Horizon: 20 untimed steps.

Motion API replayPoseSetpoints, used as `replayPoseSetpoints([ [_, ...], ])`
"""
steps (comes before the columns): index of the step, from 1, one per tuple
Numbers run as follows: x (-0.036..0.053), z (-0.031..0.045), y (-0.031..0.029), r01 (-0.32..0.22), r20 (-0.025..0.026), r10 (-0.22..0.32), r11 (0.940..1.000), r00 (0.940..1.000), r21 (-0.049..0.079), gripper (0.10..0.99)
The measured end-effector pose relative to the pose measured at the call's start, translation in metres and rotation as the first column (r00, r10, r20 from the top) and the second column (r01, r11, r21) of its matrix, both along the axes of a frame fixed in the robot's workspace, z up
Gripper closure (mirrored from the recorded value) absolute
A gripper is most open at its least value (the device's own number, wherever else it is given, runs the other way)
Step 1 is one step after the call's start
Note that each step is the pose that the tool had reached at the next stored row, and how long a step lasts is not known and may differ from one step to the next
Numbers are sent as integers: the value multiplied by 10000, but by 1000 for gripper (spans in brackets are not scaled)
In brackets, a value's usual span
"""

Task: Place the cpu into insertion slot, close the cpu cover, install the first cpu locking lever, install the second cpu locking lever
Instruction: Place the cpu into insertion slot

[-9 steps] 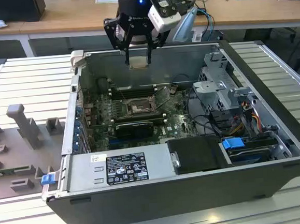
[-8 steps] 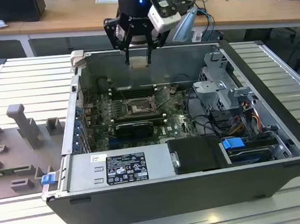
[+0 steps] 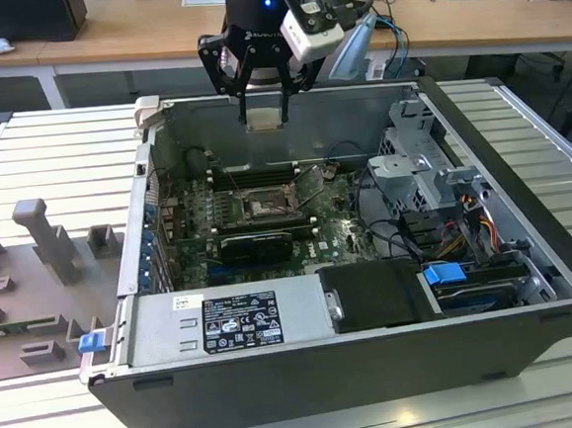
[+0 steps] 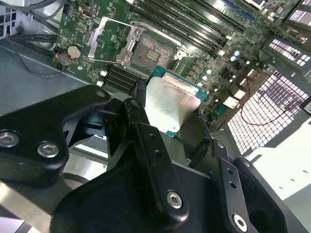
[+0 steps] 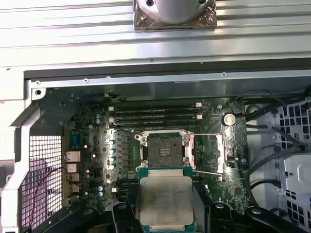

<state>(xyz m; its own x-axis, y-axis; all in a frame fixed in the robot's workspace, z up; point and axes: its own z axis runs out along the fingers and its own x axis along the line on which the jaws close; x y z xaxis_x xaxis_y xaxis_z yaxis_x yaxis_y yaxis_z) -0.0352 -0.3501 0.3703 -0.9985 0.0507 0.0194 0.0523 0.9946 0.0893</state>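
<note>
Gripper hangs in the exterior view over the far wall of the open computer case, clamped on the cpu, well above the motherboard. The insertion slot lies lower down on that board, uncovered.

In the second wrist view the black fingers pinch the cpu by two opposite edges (its pale top faces the camera). Beyond it the insertion slot sits bare, and the cpu cover is swung open beside it.

In the first wrist view the cpu is held level, apart from the insertion slot, with the cpu cover tipped back next to the slot.
</note>
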Motion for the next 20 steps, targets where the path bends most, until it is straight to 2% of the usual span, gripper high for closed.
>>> replayPoseSetpoints([
  [20, 0, -4, 0, 591, 0, -591, 9983, 9983, 0, 557],
])
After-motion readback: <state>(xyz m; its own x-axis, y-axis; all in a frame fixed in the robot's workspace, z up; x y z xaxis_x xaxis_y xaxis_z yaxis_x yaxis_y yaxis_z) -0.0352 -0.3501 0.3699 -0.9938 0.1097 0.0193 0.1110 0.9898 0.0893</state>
